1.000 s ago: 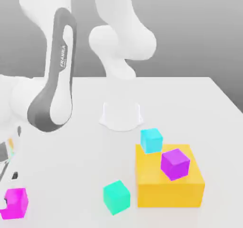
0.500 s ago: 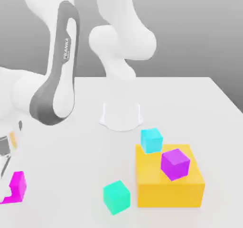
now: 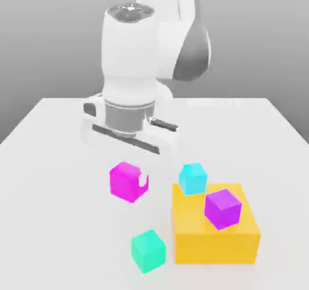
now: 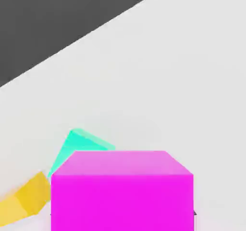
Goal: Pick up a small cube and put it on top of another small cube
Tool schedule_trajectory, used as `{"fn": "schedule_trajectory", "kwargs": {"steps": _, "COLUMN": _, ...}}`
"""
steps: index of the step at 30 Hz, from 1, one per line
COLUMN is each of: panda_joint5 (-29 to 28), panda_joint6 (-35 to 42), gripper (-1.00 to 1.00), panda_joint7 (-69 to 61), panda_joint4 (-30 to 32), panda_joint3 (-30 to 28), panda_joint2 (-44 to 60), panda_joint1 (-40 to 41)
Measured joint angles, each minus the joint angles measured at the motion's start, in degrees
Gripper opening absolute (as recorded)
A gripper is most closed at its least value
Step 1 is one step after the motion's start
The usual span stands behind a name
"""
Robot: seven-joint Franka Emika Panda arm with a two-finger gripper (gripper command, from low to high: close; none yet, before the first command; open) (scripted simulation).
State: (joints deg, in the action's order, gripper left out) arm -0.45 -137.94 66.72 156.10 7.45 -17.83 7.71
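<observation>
The gripper grasps the magenta cube above the white table. The cyan cube sits near, on the yellow block.

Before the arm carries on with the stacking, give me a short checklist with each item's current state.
1. Magenta cube is held off the table: ok, it hangs below the gripper, with a fingertip visible at its side.
2. Cube sits square in the hold: ok, in the hand view its top edge looks level.
3. A small cube is free to stack on: ok, the teal cube stands alone on the table, top bare.
4. Magenta cube is above that teal cube: not ok, it hangs off to one side of it.
5. Obstacles nearby: the yellow block with the violet cube and cyan cube stands right beside the teal cube; clearance cannot tell.
</observation>
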Motion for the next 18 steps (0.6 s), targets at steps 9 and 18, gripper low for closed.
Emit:
{"fn": "schedule_trajectory", "kwargs": {"steps": 9, "panda_joint5": 6.49, "panda_joint6": 6.98, "gripper": -1.00, "panda_joint7": -20.06, "panda_joint4": 11.43, "panda_joint3": 0.42, "panda_joint2": -18.80, "panda_joint1": -16.11}}
{"fn": "schedule_trajectory", "kwargs": {"steps": 18, "panda_joint5": 8.08, "panda_joint6": -6.77, "gripper": 1.00, "panda_joint7": -22.51, "panda_joint4": 16.32, "panda_joint3": 1.70, "panda_joint2": -9.94, "panda_joint1": -17.67}}
